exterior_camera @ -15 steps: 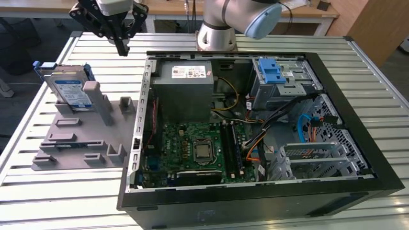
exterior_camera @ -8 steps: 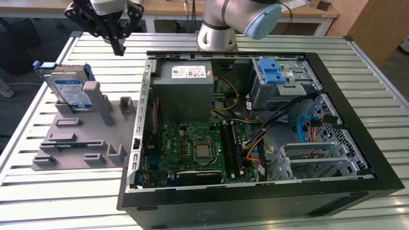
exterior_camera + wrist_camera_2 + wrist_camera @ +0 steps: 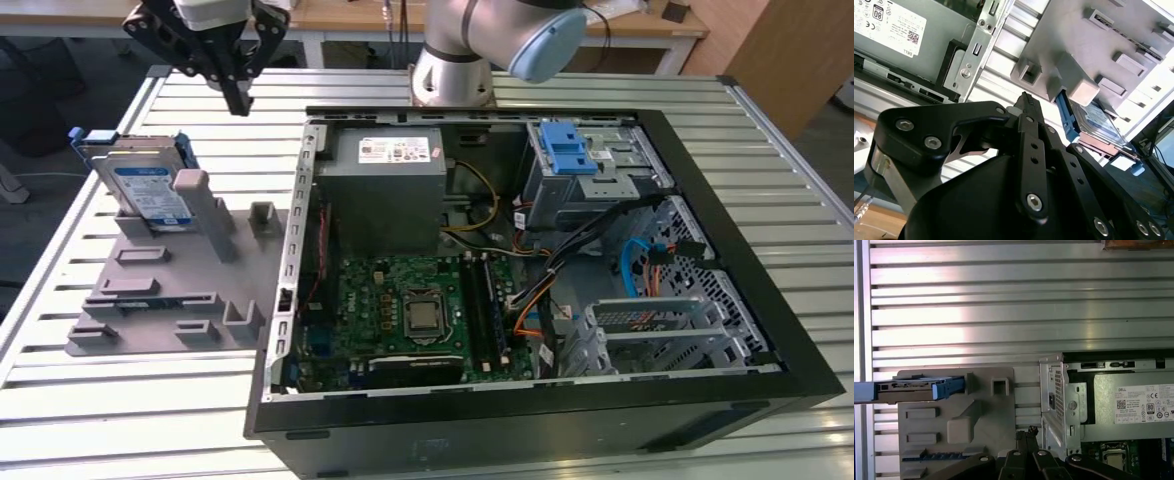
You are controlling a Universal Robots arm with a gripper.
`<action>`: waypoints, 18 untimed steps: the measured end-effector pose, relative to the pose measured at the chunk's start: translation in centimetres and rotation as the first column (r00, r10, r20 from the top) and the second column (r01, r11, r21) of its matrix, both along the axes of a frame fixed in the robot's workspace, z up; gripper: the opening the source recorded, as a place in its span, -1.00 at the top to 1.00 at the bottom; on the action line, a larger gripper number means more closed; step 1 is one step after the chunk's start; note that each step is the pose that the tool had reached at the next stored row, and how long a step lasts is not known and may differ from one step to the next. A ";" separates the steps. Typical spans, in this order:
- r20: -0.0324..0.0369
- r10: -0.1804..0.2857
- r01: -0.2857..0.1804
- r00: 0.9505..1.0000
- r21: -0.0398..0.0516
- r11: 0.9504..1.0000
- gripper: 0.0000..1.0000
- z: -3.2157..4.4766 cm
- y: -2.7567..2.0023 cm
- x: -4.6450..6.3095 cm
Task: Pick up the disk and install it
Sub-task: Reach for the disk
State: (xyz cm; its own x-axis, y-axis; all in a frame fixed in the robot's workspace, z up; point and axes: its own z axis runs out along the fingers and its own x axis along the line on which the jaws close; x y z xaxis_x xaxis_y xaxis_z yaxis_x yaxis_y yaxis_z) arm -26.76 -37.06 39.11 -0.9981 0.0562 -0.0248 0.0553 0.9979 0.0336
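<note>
Table with open computer case, holder and disk.
Slatted metal table (image 3: 120,410) carries the black computer case (image 3: 534,425); beside it, toward the table's edge at the exterior view's left, lies a grey holder (image 3: 160,300). The disk (image 3: 144,188) stands on edge at the holder's corner. Above it, apart, the gripper (image 3: 240,100) hangs with fingers pressed together, holding nothing.

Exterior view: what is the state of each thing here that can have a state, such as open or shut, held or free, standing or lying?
disk: standing on edge in the grey holder, not gripped, not yet installed.
pincer: shut, holding nothing, in the air near the disk.
grey holder: lying flat, a memory module in another of its slots.
computer case: lying on its side, open, no side panel on it.
</note>
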 end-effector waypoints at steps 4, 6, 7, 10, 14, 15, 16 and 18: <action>0.000 0.000 0.000 1.000 0.000 1.000 0.79 -0.02 0.08 -0.7; 0.000 0.000 0.000 1.000 0.000 1.000 0.79 -0.03 0.13 -1.1; 0.000 0.000 0.000 1.000 0.000 1.000 0.79 -0.03 0.16 -1.3; 0.000 0.000 0.000 1.000 0.000 1.000 0.79 -0.06 0.27 -1.8; 0.000 0.000 0.000 1.000 0.000 1.000 0.79 -0.09 0.53 -2.6; 0.000 0.000 0.000 1.000 0.000 1.000 0.79 -0.10 0.64 -2.8; 0.000 0.000 0.000 1.000 0.000 1.000 0.79 -0.11 0.77 -3.0; 0.000 0.000 0.000 1.000 0.000 1.000 0.79 -0.13 0.99 -3.4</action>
